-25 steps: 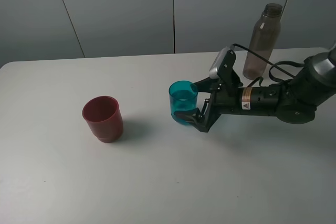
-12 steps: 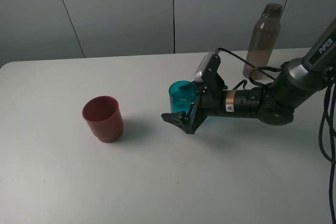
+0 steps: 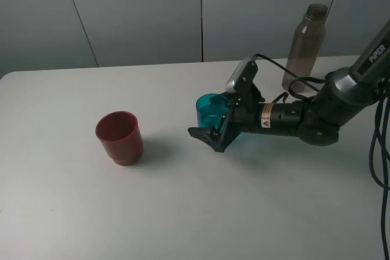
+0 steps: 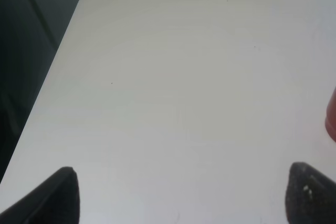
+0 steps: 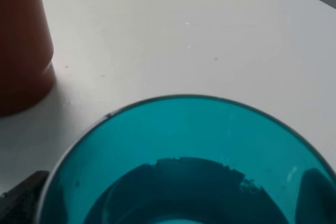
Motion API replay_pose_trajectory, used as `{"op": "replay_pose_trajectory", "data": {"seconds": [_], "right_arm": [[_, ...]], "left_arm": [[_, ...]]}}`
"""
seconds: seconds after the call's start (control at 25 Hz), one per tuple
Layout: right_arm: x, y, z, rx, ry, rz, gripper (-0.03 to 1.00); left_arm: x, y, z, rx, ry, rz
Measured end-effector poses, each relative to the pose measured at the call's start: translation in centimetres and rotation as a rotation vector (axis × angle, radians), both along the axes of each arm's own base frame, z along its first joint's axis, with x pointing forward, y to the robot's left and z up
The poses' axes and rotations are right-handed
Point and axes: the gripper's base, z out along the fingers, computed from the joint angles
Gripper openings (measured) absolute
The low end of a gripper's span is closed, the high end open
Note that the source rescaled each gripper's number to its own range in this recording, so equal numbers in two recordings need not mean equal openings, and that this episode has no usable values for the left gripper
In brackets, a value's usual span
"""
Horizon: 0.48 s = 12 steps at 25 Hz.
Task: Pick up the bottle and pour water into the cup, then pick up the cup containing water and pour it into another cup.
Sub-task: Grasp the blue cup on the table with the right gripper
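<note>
1. Teal plastic marked out the cup (image 3: 211,106), which stood upright on the white table (image 3: 183,211), a little right of the middle in the high view, its long axis vertical.
2. The right gripper (image 3: 212,125) lay low and nearly level, reaching in from the right side, with its jaws spread wide and the cup between them. One dark finger (image 3: 203,134) showed in front of the cup; the other was hidden behind it.
3. The right wrist view agreed: the cup's rim filled the near field, with a dark shape at either side. Nothing looked squeezed, and whether either finger touched the wall could not be told.
4. A darker level line inside the cup suggested water, so the bottle's pour seemed to be done.
5. The bottle (image 3: 304,50) stood upright behind the right arm, near the table's back edge.
6. The red cup (image 3: 119,137) stood upright well apart from the cup, toward the left.
7. The left gripper (image 4: 186,195) hung over bare table, its jaws wide and empty, so the right arm was far the nearer.
8. The coming move probably turned on closing squarely across the cup's width before lifting it toward the red cup.
</note>
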Motion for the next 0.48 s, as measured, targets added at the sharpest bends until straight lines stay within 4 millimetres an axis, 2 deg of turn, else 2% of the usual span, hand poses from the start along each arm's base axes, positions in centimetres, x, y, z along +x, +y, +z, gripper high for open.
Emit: {"op": "replay_pose_trajectory", "data": {"seconds": [0.24,0.48], "right_arm": [[0.0,0.0,-0.1,-0.006,-0.011,0.005,1.0],[-0.2,0.0,-1.1,-0.009,0.006,0.009,1.0]], "left_arm": [[0.0,0.0,0.0,0.0,0.0,0.0],[0.0,0.0,0.0,0.0,0.0,0.0]]}}
